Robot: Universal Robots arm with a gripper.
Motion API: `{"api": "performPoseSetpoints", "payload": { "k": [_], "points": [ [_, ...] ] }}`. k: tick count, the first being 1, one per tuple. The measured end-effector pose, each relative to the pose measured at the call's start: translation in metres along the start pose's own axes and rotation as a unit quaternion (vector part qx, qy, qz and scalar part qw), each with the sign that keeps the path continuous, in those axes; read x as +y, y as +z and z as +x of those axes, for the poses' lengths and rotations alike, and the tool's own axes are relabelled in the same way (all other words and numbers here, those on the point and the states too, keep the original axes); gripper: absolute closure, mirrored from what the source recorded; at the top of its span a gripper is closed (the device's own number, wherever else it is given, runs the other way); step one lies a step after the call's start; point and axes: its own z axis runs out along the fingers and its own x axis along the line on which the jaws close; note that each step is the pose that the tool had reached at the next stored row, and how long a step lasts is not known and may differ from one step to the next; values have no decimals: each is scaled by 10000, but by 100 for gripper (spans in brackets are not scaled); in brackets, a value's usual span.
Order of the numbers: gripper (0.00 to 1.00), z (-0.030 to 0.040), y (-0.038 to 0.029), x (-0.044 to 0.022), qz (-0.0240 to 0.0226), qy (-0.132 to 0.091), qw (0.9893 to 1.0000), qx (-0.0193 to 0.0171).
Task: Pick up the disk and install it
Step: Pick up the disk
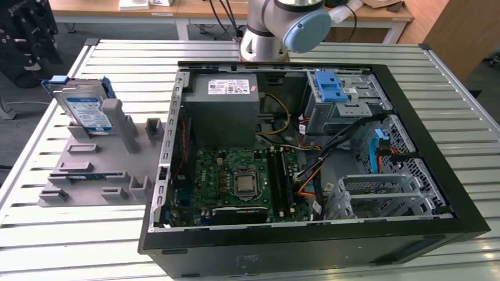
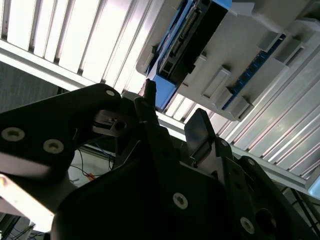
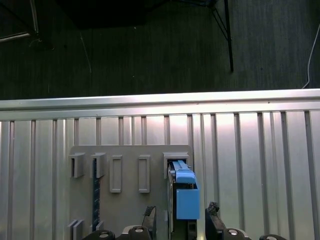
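Observation:
The disk (image 1: 82,108) stands upright in a slot of the grey holder (image 1: 93,170) at the exterior view's left, its white-and-blue label and blue carrier frame showing. In the first wrist view the disk (image 3: 182,195) is seen edge-on in the holder (image 3: 130,160). My gripper (image 3: 181,217) is open there, one fingertip on either side of the disk's line, apart from it. In the second wrist view the open gripper (image 2: 175,107) sits short of the disk (image 2: 185,40) in its holder (image 2: 260,55). Nothing is held.
An open computer case (image 1: 180,146) lies on the slatted metal table (image 1: 78,234), right of the holder. Inside are a grey power supply box (image 1: 226,105), a blue latch piece (image 1: 332,88) on the drive bay and a white drive cage (image 1: 383,193). The table's edge (image 3: 160,97) runs beyond the holder.

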Motion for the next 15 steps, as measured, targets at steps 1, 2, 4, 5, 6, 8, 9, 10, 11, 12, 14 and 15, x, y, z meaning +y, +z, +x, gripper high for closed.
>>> {"api": "performPoseSetpoints", "payload": {
  "k": [1,2,4,5,6,8,9,10,11,12,14,15],
  "points": [
    [49,0,2,0,0,0,10000,0],
    [49,0,5,0,0,0,10000,0],
    [49,0,12,0,0,0,10000,0],
    [49,0,16,0,0,0,10000,0],
    [49,0,22,1,1,0,10000,-1],
    [49,0,36,2,0,2,10000,0],
    [49,-1,45,2,0,4,10000,0],
    [49,-1,53,5,0,4,10000,0],
    [49,0,63,7,0,4,10000,0],
    [49,0,73,10,-1,4,10000,0],
    [49,0,94,16,0,4,10000,0],
    [49,1,103,19,0,4,10000,0]
  ]
}}
